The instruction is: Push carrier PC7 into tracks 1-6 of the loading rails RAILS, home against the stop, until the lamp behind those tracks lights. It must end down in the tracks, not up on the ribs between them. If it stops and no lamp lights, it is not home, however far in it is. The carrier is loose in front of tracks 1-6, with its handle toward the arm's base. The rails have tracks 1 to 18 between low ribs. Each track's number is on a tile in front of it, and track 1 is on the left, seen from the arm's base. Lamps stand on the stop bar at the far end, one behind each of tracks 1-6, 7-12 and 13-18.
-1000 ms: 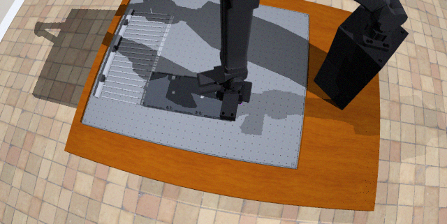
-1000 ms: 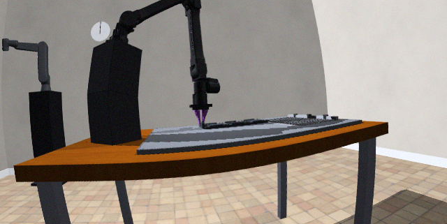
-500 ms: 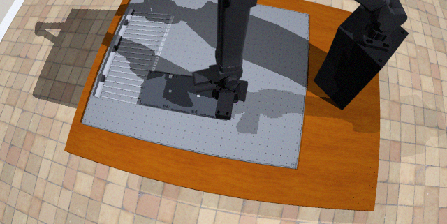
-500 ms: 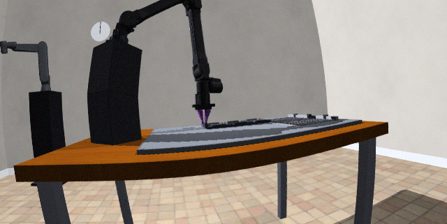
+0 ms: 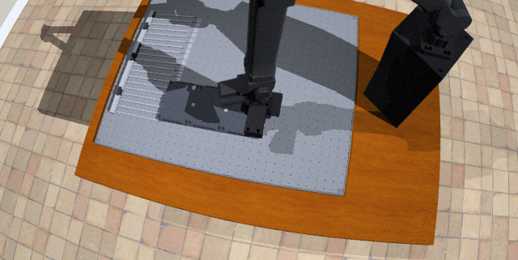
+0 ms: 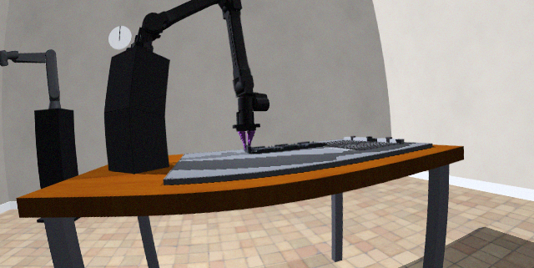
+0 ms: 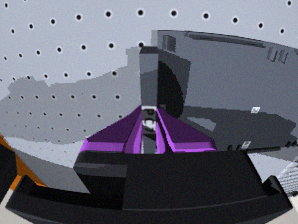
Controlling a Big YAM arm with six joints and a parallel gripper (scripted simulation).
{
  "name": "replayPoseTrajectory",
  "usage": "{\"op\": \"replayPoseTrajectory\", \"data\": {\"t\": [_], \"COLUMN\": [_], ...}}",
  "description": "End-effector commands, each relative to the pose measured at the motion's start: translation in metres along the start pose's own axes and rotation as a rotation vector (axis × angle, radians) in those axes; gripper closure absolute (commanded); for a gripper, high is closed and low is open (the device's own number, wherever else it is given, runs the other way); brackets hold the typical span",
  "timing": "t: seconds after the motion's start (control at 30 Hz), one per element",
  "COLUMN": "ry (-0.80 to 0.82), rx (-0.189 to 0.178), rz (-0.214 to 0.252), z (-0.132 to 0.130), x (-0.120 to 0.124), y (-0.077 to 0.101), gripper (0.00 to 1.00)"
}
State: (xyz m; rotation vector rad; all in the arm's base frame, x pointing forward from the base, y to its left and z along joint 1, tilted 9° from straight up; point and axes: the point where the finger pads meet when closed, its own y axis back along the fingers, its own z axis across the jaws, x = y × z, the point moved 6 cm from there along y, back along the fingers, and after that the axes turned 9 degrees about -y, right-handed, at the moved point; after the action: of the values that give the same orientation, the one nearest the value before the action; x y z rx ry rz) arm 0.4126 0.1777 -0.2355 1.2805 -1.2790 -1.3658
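1. The gripper point(image 7: 149, 137) stood clenched on the carrier's handle point(image 7: 157, 90), its purple fingers pinching the upright tab.
2. The carrier point(image 5: 190, 106), a dark flat tray, lay on the grey board point(image 5: 283, 159) with its front edge at the mouth of the rails point(image 5: 139, 86), seemingly before the nearest six tracks.
3. Judging by this, the grip was done; most of the push remained.
4. No lamp on the stop bar point(image 5: 115, 102) appeared lit.
5. The ribs could catch a skewed tray; the arm's shadow hid some of the tracks.
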Motion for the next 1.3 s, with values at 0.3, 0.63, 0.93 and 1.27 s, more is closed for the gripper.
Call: {"op": "replayPoseTrajectory", "data": {"t": [0.3,0.63,0.93,1.27], "ry": [-0.009,-0.011,-0.011,-0.010], "rx": [0.034,0.034,0.033,0.035], "rz": [-0.012,-0.013,-0.012,-0.013], "z": [-0.033,-0.043,-0.051,-0.059], "x": [-0.003,-0.004,-0.006,-0.007], "y": [-0.002,-0.001,-0.001,0.000], "gripper": [1.00,1.00,1.00,1.00]}}
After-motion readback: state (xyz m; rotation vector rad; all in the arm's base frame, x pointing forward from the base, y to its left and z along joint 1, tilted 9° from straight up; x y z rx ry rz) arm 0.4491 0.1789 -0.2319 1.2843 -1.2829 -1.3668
